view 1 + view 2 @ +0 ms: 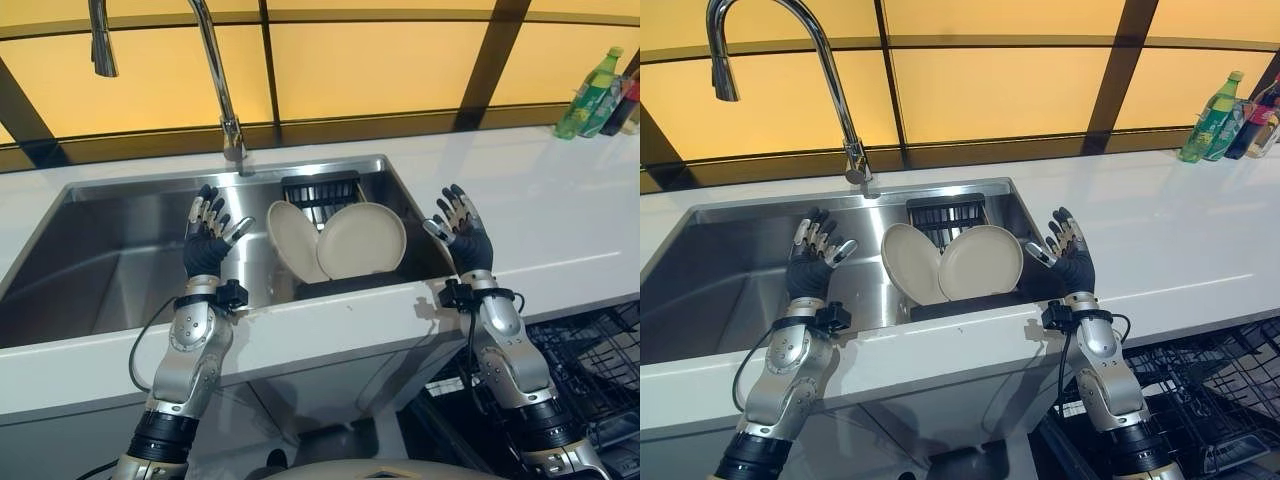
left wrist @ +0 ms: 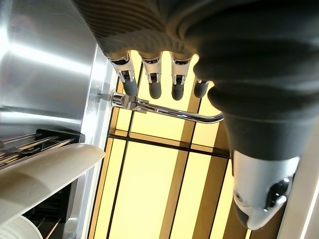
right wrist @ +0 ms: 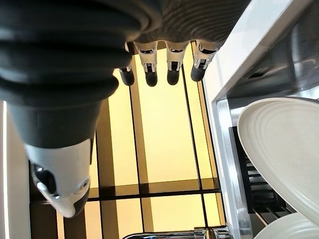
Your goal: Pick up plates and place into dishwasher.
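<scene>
Dark-tipped silver fingers (image 2: 152,82) of the left hand (image 1: 205,240) are seen held straight and spread, with nothing gripped or touched; the silver fingers (image 3: 172,64) of the right hand (image 1: 462,232) are likewise extended and empty. Both hands are raised upright, palms turned toward each other, over the front edge of the stainless steel sink (image 1: 120,270). Between the two sets of fingertips, well apart from either, two round cream ceramic plates (image 1: 340,240) are found leaning on edge against each other in a dark rack (image 1: 320,188) inside the sink, the rounder face nearer the right fingers. Beyond the left fingers a curved chrome tap (image 1: 215,80) is mounted at the sink's back rim. Below and outward of the right fingers, under the white countertop (image 1: 560,220), the black wire dishwasher basket (image 1: 590,370) is seen pulled out, and no plates can be made out in it. The task is judged not yet begun: both plates remain to be grasped and carried to the basket.
</scene>
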{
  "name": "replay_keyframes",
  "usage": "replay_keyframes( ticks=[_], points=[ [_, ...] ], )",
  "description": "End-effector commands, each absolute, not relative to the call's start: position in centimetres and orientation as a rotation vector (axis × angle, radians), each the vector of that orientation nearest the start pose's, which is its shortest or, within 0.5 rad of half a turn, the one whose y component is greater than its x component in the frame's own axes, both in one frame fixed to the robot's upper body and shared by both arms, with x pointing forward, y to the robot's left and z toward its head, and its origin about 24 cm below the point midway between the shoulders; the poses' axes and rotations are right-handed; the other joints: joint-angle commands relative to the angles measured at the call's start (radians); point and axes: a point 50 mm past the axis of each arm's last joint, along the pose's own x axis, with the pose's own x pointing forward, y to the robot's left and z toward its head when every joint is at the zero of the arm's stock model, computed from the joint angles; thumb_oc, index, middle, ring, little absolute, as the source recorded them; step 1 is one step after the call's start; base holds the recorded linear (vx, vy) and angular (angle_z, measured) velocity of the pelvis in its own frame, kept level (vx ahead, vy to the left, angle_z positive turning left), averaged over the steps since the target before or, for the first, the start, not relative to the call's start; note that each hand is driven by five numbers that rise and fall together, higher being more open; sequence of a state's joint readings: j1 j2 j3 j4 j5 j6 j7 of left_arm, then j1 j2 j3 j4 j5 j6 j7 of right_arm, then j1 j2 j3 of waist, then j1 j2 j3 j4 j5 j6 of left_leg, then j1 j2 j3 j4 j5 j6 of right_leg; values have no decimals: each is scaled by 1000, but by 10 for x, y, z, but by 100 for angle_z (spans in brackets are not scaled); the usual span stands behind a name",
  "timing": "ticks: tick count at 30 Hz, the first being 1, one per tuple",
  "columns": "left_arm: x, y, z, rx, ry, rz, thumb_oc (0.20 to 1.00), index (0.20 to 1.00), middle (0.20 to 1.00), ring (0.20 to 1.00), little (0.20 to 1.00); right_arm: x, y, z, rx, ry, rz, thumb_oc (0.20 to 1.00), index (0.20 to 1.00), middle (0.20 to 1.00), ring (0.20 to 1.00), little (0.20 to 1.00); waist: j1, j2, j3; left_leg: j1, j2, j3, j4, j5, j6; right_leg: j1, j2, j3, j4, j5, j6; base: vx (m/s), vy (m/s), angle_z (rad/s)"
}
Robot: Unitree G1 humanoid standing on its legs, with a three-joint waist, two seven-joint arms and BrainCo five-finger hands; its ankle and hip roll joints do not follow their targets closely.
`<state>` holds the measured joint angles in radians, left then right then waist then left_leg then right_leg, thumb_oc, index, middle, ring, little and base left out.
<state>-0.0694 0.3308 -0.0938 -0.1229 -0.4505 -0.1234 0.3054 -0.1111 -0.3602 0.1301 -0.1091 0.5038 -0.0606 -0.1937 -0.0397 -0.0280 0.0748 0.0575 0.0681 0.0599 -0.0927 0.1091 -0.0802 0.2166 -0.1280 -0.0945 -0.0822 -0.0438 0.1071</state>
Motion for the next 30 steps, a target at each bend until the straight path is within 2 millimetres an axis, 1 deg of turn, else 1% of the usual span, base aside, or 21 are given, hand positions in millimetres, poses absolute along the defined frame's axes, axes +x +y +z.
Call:
replay_keyframes(
  ticks=[1, 6, 14, 17, 19, 20, 21, 23, 24, 27, 30],
  points=[
    [269, 196, 122, -165, -354, 137, 1000, 1000, 1000, 1000, 1000, 274, -174, 133, 220, -359, 17, 1000, 1000, 1000, 1000, 1000, 17, -2, -27, 74, 49, 57, 18, -86, 0, -117, -10, -33, 4, 118, 3, 0, 0, 0],
    [270, 198, 122, -159, -359, 139, 1000, 1000, 1000, 1000, 1000, 273, -173, 132, 216, -354, 21, 1000, 1000, 1000, 1000, 1000, 16, 2, -30, 76, 46, 54, 15, -86, 2, -115, -6, -32, 5, 114, 1, 1, -7, 0],
    [268, 201, 125, -102, -377, 150, 1000, 1000, 1000, 1000, 1000, 272, -175, 129, 209, -341, 41, 1000, 1000, 1000, 1000, 1000, 18, -2, -29, 71, 63, 46, 32, -80, -5, -111, 20, -12, 3, 105, -14, -3, -68, 1],
    [266, 205, 126, -74, -386, 160, 1000, 1000, 1000, 1000, 1000, 271, -176, 129, 200, -337, 48, 1000, 1000, 1000, 1000, 1000, 18, -7, -27, 58, 65, 47, 82, -94, -14, -112, 28, -2, 4, 105, -22, -7, -71, 0],
    [264, 209, 127, -48, -405, 176, 1000, 1000, 1000, 1000, 1000, 271, -179, 132, 188, -345, 49, 1000, 1000, 1000, 1000, 1000, 22, -16, -12, 11, 52, 24, 186, -108, -22, -115, 30, 13, 8, 112, -33, -11, -21, 0],
    [265, 211, 128, -24, -409, 178, 1000, 1000, 1000, 1000, 1000, 272, -180, 133, 184, -351, 45, 1000, 1000, 1000, 1000, 1000, 25, -17, -6, -6, 47, 8, 207, -109, -22, -115, 30, 18, 10, 116, -36, -7, 32, 4],
    [266, 212, 129, 4, -416, 178, 1000, 1000, 1000, 1000, 1000, 275, -181, 136, 179, -360, 43, 1000, 1000, 1000, 1000, 1000, 29, -15, -2, -12, 45, -7, 197, -110, -19, -117, 28, 24, 10, 118, -35, 0, 69, 6],
    [267, 215, 131, 40, -424, 190, 1000, 1000, 1000, 1000, 1000, 279, -179, 139, 181, -366, 42, 1000, 1000, 1000, 1000, 1000, 27, -9, 0, -2, 42, -11, 176, -113, -13, -121, 27, 30, 12, 116, -34, 11, 112, 3],
    [270, 219, 134, 99, -433, 209, 1000, 1000, 1000, 1000, 1000, 280, -177, 139, 181, -363, 41, 1000, 1000, 1000, 1000, 1000, 18, -1, -6, 14, 48, 0, 142, -102, -12, -124, 22, 25, 14, 114, -30, 40, 159, -2],
    [274, 230, 142, 259, -466, 258, 1000, 1000, 1000, 1000, 1000, 279, -181, 136, 174, -345, 40, 1000, 1000, 1000, 1000, 1000, 2, 7, -22, 35, 48, 17, 98, -88, -14, -124, 8, 20, 10, 117, -19, 63, 149, -4],
    [277, 249, 148, 407, -469, 310, 1000, 1000, 1000, 1000, 1000, 278, -186, 135, 167, -330, 41, 1000, 1000, 1000, 1000, 1000, -14, 19, -37, 57, 45, 41, 64, -86, -16, -129, -10, 14, 7, 122, -4, 63, 110, -5]
  ],
)
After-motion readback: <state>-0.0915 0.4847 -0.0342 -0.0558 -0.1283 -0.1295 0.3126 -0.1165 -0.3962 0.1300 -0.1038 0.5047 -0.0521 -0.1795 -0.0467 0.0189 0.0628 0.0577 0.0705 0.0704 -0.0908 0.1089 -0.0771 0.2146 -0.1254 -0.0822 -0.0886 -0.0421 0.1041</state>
